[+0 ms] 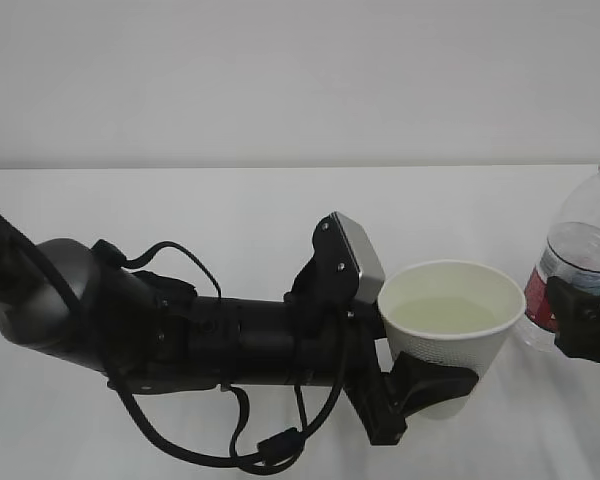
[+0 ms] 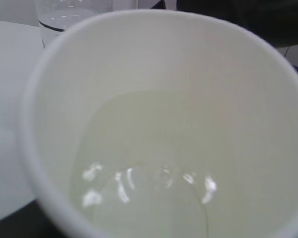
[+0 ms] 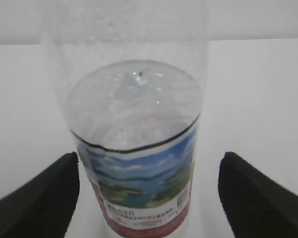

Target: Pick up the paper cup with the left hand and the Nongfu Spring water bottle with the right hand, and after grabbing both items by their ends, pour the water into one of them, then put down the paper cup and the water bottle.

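The pouring looks done: the paper cup (image 1: 450,325) has water (image 1: 448,314) in it, filled to somewhat below the rim, and the water bottle (image 1: 577,255) stands upright again on the table (image 1: 230,220) at the right edge of the exterior view. What seems left is setting the cup down, and perhaps drawing the right arm back.

The left hand (image 1: 420,385) holds the cup by its lower part, the black fingers closed around the wall near the base, jaws moderately wide because the cup fills them. The cup is upright, close to the table; whether its base touches I cannot tell (the fingers hide it).

The right hand (image 3: 149,191) has its jaws spread wide, one finger on each side of the bottle with a clear gap on both sides in the right wrist view, so it grips nothing; the bottle seems released.

The cup is white and tapered, cream inside, the water pale with small glints in the left wrist view. The bottle is clear plastic, red ring at the neck, a landscape label, and water up to about the label's top edge
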`<state>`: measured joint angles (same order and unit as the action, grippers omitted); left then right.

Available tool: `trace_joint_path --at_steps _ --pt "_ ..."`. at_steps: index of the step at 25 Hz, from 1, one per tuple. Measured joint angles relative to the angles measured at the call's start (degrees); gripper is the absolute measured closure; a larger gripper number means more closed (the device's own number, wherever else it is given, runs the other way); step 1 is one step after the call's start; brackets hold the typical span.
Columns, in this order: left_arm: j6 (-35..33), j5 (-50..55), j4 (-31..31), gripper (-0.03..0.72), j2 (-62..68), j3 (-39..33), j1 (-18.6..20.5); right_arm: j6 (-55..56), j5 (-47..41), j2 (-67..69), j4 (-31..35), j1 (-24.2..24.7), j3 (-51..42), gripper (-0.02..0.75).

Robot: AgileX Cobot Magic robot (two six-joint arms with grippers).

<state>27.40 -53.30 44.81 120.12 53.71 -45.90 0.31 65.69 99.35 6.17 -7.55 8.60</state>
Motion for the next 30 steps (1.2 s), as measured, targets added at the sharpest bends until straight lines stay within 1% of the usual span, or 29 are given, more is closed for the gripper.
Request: trace_joint_path --at_steps 9,13,15,22,30 --pt "-0.07 2.10 -2.27 0.196 0.00 0.00 0.13 0.08 0.00 -8.23 -0.92 0.00 -3.41 0.085" --pt "-0.07 2.33 -2.49 0.196 0.00 0.00 1.97 0.08 0.00 -10.39 -4.33 0.00 -3.53 0.104" --pt "-0.07 2.33 -2.49 0.196 0.00 0.00 3.10 0.08 0.00 -10.61 -4.90 0.00 -3.53 0.115" --pt "-0.07 1.71 -2.70 0.196 0.00 0.00 6.64 0.08 0.00 -10.61 -5.10 0.00 -3.53 0.130" --pt "-0.07 1.61 -2.70 0.196 0.00 0.00 8.69 0.08 0.00 -10.61 -5.18 0.00 -3.53 0.130"
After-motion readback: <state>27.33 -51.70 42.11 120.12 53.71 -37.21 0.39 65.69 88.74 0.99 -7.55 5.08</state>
